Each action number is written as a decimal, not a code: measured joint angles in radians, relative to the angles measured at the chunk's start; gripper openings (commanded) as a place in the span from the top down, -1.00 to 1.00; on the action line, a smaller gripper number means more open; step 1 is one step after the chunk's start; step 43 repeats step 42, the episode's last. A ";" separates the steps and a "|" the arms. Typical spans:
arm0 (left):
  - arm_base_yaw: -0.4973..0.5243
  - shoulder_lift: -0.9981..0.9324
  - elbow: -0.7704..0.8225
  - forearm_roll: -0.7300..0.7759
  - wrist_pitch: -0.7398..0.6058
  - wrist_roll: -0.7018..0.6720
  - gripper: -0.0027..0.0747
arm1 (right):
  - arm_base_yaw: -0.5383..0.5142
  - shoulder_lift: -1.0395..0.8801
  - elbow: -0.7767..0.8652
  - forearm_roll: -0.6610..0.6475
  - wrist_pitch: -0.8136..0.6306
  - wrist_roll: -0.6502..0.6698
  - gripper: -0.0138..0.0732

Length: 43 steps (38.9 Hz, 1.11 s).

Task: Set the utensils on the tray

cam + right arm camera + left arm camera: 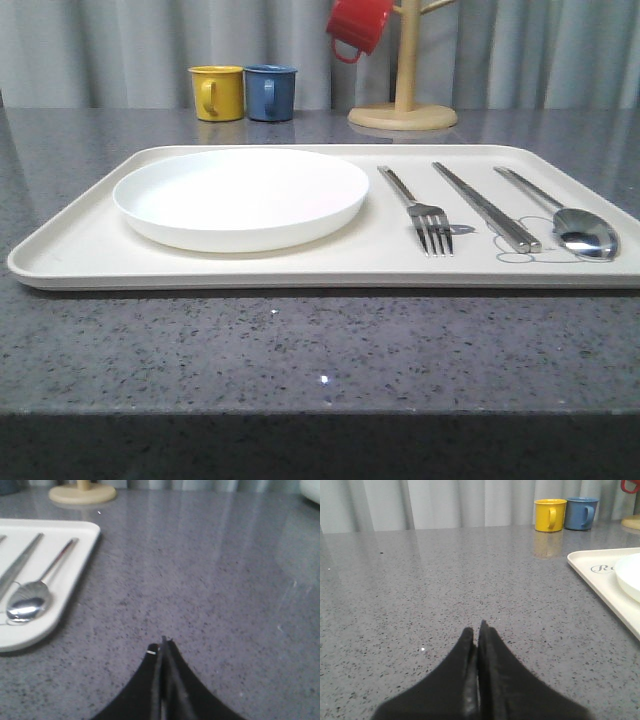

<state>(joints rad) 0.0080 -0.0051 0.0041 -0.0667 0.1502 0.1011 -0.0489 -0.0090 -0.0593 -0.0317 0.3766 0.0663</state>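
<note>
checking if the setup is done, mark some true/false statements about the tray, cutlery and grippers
1. The fork, chopsticks and spoon all lie on the tray. True.
2. The plate sits right of the fork. False: it sits left of it.
3. The left gripper is shut. True.
4. The right gripper holds the spoon. False: it is shut on nothing, over bare table beside the tray.
5. The red mug stands beside the yellow mug. False: it hangs on the wooden rack.

Left gripper (479,630) and right gripper (162,645): jaws closed (empty).
</note>
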 measured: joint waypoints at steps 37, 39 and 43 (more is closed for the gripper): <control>0.000 0.000 0.000 0.000 0.000 0.000 0.98 | -0.027 0.000 0.086 0.002 -0.112 0.000 0.82; 0.000 0.000 0.000 0.000 0.000 0.000 0.98 | -0.027 0.000 0.086 0.002 -0.112 0.000 0.82; 0.000 0.000 0.000 0.000 0.000 0.000 0.98 | -0.027 0.000 0.086 0.002 -0.112 0.000 0.82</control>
